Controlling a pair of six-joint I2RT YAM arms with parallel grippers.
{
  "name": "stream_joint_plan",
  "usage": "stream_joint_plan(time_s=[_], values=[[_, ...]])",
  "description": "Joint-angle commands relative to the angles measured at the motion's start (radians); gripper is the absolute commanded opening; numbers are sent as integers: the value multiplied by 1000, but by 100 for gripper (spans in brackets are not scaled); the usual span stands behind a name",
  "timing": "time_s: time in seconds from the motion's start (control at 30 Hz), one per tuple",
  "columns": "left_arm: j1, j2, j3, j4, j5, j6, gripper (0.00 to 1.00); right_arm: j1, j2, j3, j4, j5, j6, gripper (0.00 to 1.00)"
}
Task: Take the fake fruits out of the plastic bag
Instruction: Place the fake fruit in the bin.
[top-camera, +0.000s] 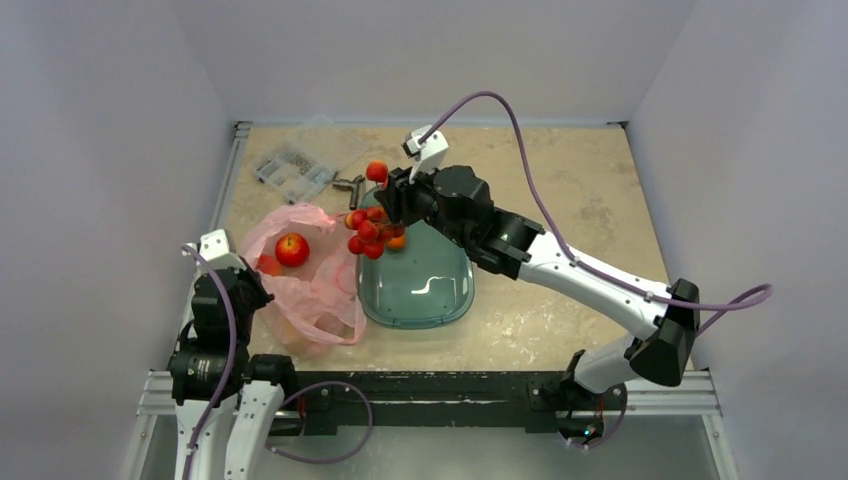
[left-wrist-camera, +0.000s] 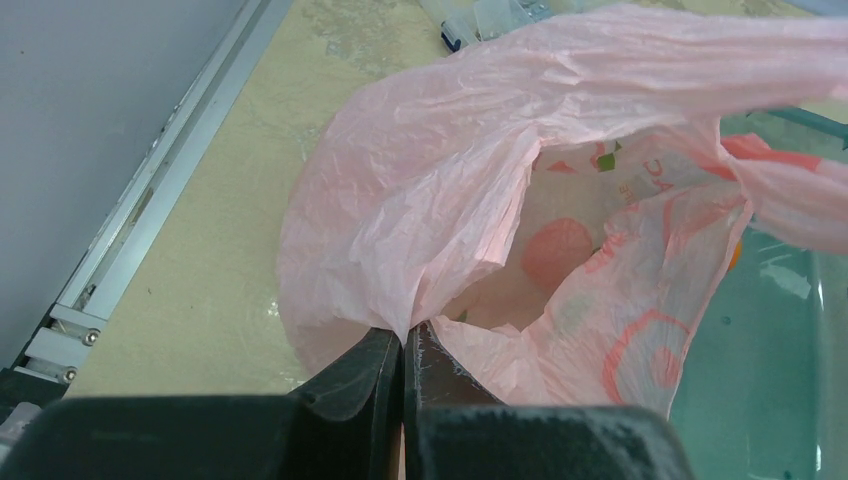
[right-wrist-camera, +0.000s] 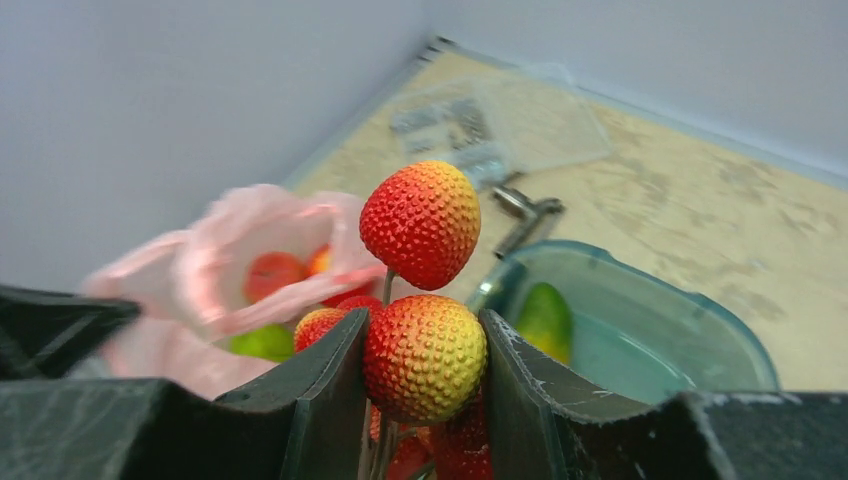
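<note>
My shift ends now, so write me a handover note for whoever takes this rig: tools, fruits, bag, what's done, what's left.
Left tool: shut on the rim of the pink bag, holding its mouth open.
Right tool: closed on the bunch of small red fruits, held in the air between the bag and the teal tub.
In the bag: round red fruit, a green fruit, an orange one beside the red.
Done: bunch lifted out, not set down.
Left: put the bunch down, then take out the rest.
</note>
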Motion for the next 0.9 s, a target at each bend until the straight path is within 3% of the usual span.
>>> stream_joint_plan(time_s=[0.0, 0.33, 0.5, 0.7, 0.87], values=[[-5, 2, 20, 19, -9, -12, 0, -57, 47, -44, 47, 122, -69, 0], [-5, 10, 20, 19, -1, -10, 0, -151, 284, 30, 78, 244, -69, 0], [-5, 16, 20, 21, 5, -9, 0, -153, 371, 38, 55, 279, -56, 15], [-5, 22, 19, 24, 14, -9, 0, -153, 383, -28, 54, 256, -35, 42], [-5, 22, 19, 25, 19, -8, 0, -153, 351, -43, 38, 227, -37, 54]])
